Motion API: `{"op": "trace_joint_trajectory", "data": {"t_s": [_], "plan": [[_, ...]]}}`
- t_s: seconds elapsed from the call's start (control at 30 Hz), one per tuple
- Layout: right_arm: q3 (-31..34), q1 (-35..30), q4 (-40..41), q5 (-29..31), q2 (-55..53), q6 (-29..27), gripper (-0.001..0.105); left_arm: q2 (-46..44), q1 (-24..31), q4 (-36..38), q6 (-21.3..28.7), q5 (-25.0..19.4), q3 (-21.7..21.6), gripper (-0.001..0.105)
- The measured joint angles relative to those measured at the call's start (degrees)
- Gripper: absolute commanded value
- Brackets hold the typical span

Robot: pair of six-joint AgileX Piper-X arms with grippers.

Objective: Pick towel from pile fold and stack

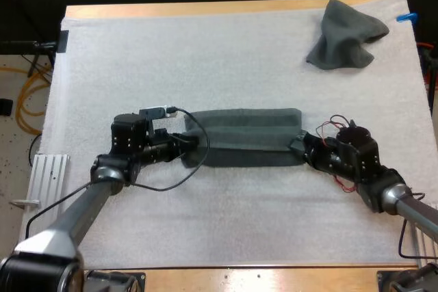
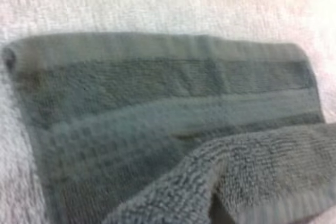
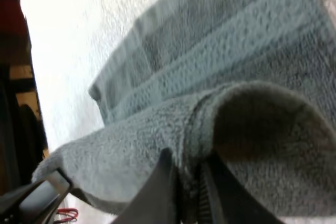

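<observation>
Lying crosswise in the middle of the white textured mat [image 1: 205,52], the folded dark grey-green terry towel [image 1: 246,138] is stretching as a long band between the two arms, with its woven border stripes running along its length. The left gripper [image 1: 195,150] is sitting at the towel's left end, touching the cloth, and the near corner of that end is bunching around it. In the left wrist view the folded towel is spreading flat over the mat while a loose flap of looped pile is rising close to the camera. Whether the left gripper is clamping that flap or merely resting against it, I cannot tell.

The right gripper [image 1: 301,147] is meeting the towel's right end, low over the mat. In the right wrist view its two black fingers [image 3: 163,192] are standing nearly together and pressing from both sides on a raised ridge of the towel's edge. The right gripper is therefore pinching the cloth, with only the fold's thickness between them. Beside the pinch the cloth is arching up into a small hollow loop, and beyond it the rest of the towel is lying flat.

A crumpled dark grey-green towel [image 1: 345,35] is sitting in a heap near the mat's far right corner, well apart from both grippers. The wooden tabletop [image 1: 205,9] is showing as a strip along the mat's far edge.
</observation>
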Motion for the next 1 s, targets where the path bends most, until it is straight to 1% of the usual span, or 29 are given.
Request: {"op": "trace_joint_trajectory", "data": {"t_s": [0.27, 0.3, 0.33, 0.37, 0.4, 0.43, 0.47, 0.5, 0.53, 0.57, 0.6, 0.67, 0.7, 0.77, 0.83, 1.0], "plan": [[0.0, 0.0, -1.6, 3.5, 2.8, 0.0, 0.000, 5.0, 0.1, -1.0, 0.0, 0.9, -2.8, 0.000], [0.0, 0.0, -1.6, 3.9, 3.1, 0.0, 0.001, 5.2, 0.1, -1.2, 0.3, 1.0, -2.8, 0.000], [0.0, 0.0, -1.6, 4.0, 3.3, -0.3, 0.005, 5.4, 0.1, -1.7, 0.7, 1.3, -2.8, 0.000], [0.0, 0.0, -1.6, 3.8, 3.5, -1.6, 0.013, 5.5, 0.1, -2.3, 1.8, 2.0, -2.8, 0.001], [0.0, 0.0, -1.6, 3.6, 3.6, -2.9, 0.017, 5.4, 0.1, -2.7, 3.0, 2.6, -2.8, 0.003], [0.0, 0.0, -1.6, 3.6, 3.7, -4.0, 0.030, 5.4, 0.1, -3.1, 3.9, 3.1, -3.0, 0.006], [0.0, 0.0, -1.6, 3.7, 3.6, -4.6, 0.046, 5.4, 0.1, -3.5, 4.6, 3.3, -3.1, 0.010], [0.0, 0.0, -1.6, 4.0, 3.6, -4.8, 0.055, 5.4, 0.1, -3.6, 5.3, 3.3, -3.1, 0.013], [0.0, 0.0, -1.9, 4.5, 3.6, -4.9, 0.069, 5.4, 0.1, -3.9, 6.0, 3.4, -3.1, 0.018], [0.0, 0.0, -2.5, 4.7, 3.6, -5.0, 0.078, 5.4, 0.1, -4.0, 7.0, 3.5, -3.1, 0.023], [0.0, 0.0, -3.4, 4.8, 3.6, -5.8, 0.082, 5.4, 0.1, -4.0, 7.7, 3.5, -3.1, 0.025], [0.0, 0.0, -6.4, 4.8, 3.6, -8.2, 0.081, 5.4, 0.1, -4.0, 8.4, 2.9, -3.1, 0.027], [0.0, 0.0, -8.0, 4.9, 3.6, -9.2, 0.080, 5.4, 0.1, -4.0, 8.8, 1.8, -3.1, 0.027], [0.0, 0.0, -11.3, 5.3, 3.6, -11.8, 0.075, 5.4, 0.1, -4.0, 9.1, -0.6, -3.2, 0.027], [-0.1, 0.0, -14.9, 5.4, 3.6, -13.9, 0.073, 5.4, 0.1, -4.0, 9.1, -2.2, -3.6, 0.027], [-3.0, 0.0, -16.8, 6.6, 3.6, -18.4, 0.073, 5.4, 0.1, -4.3, 9.1, -3.9, -7.3, 0.027]]}}
